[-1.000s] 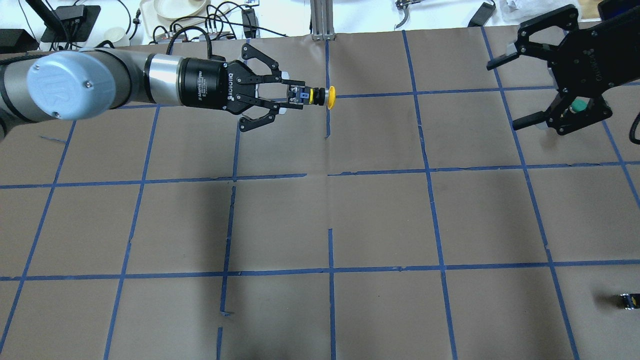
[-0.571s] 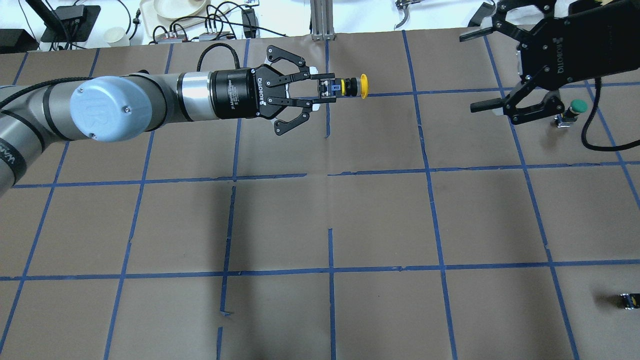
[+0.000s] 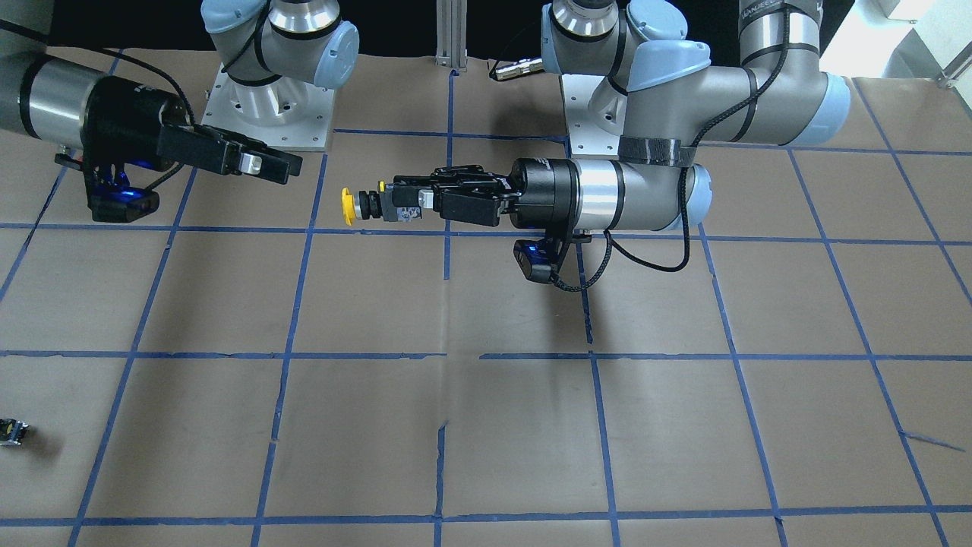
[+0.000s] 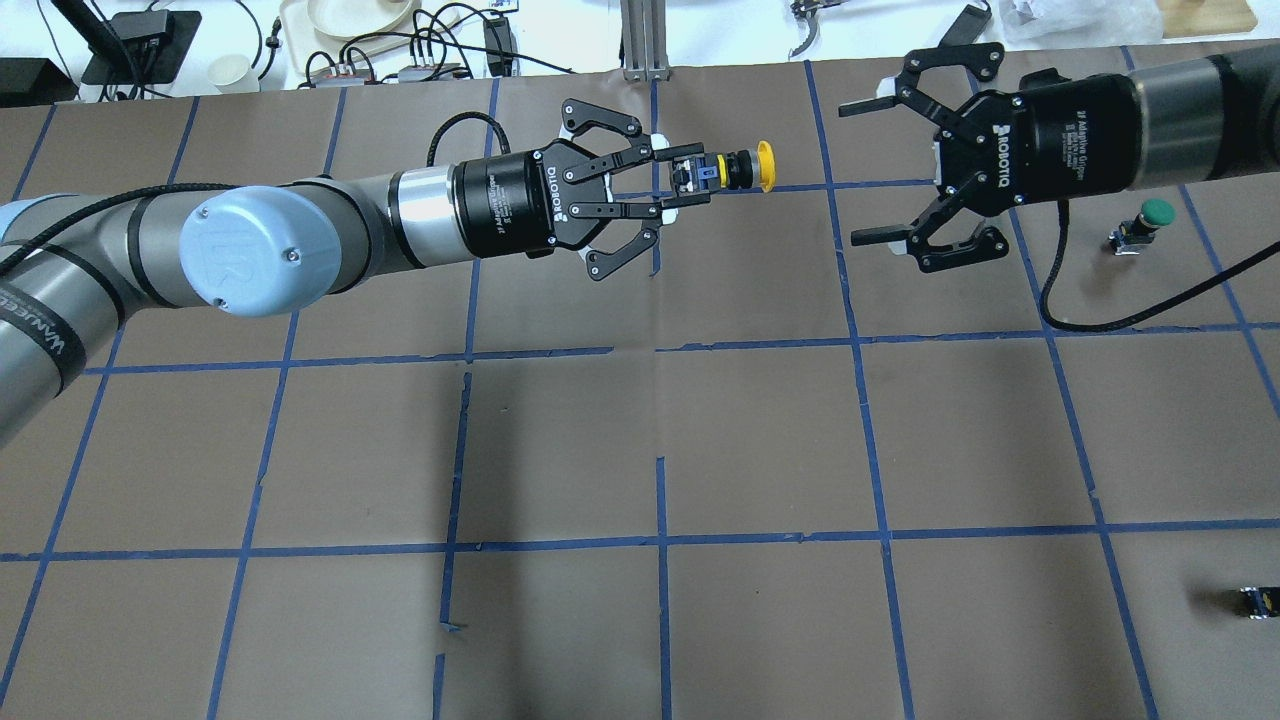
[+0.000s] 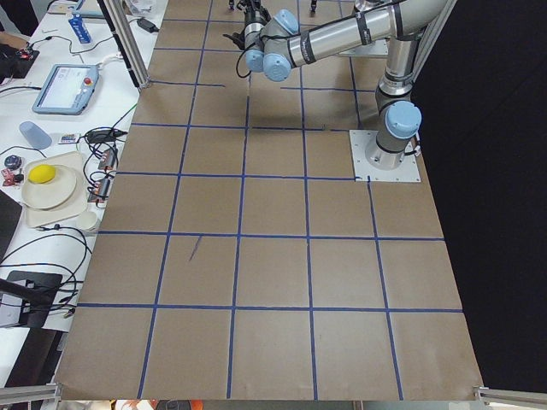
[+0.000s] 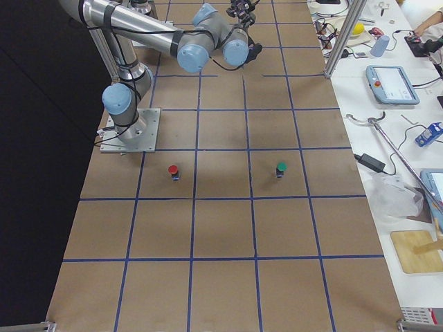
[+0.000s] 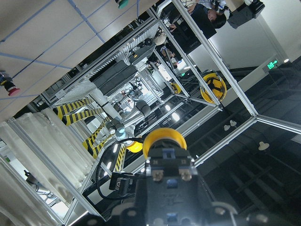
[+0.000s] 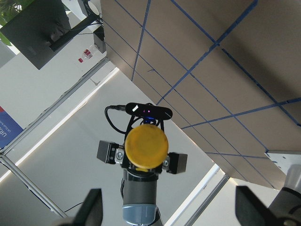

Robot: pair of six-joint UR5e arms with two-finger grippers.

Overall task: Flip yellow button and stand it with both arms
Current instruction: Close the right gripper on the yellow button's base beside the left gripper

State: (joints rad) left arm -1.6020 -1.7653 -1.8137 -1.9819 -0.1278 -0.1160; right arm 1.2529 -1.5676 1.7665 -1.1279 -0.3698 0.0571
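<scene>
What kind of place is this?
Probably a robotics laboratory: a left arm and a right arm bolted to a table marked with blue tape, with a teach pendant and loose cables beside it.

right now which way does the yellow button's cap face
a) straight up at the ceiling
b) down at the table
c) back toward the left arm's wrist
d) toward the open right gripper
D: the left gripper holds the yellow button by its base, lying level above the table. The cap points across at the right gripper, whose fingers are spread wide and not touching it.
</scene>
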